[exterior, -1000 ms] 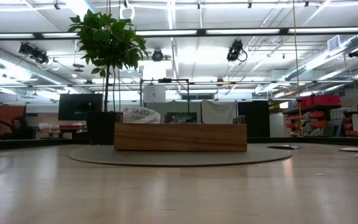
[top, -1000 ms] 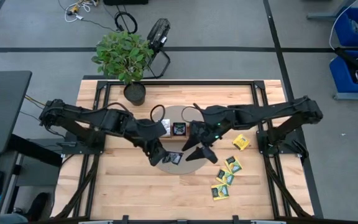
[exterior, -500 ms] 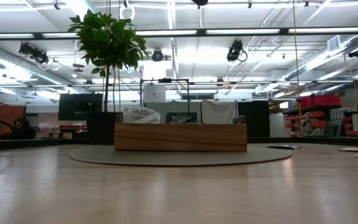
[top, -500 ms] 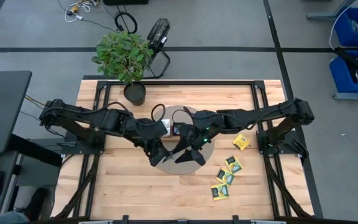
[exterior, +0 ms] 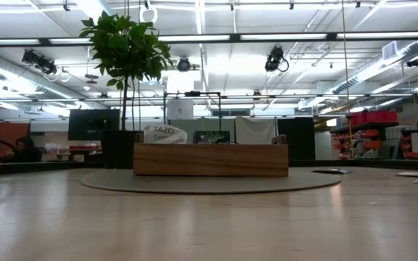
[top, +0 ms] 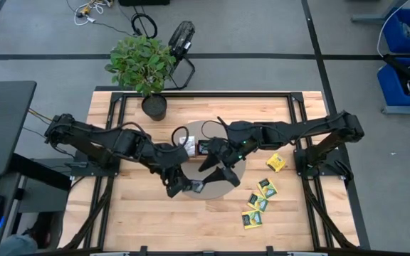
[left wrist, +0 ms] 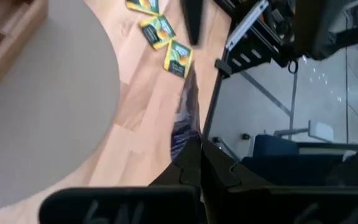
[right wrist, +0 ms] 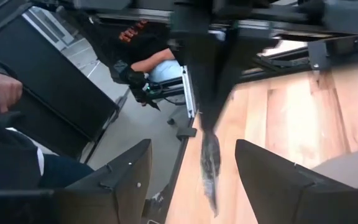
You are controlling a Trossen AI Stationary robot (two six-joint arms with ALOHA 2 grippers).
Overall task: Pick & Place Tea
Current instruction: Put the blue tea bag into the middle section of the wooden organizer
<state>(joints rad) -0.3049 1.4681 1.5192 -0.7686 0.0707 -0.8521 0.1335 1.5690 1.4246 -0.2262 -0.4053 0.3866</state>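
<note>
Your left gripper (top: 184, 186) is clenched on a dark blue tea packet (left wrist: 185, 121), a thin flat square seen edge-on in the left wrist view, its long edge running straight out from the fingertips, above the near rim of the round grey mat (top: 228, 183). Your right gripper (top: 216, 166) hangs just beside it with its fingers spread, holding nothing. The brown wooden tray (exterior: 210, 159) sits on the mat with packets standing in it. More yellow-green packets (top: 258, 203) lie flat on the pale wood table (top: 137, 220).
</note>
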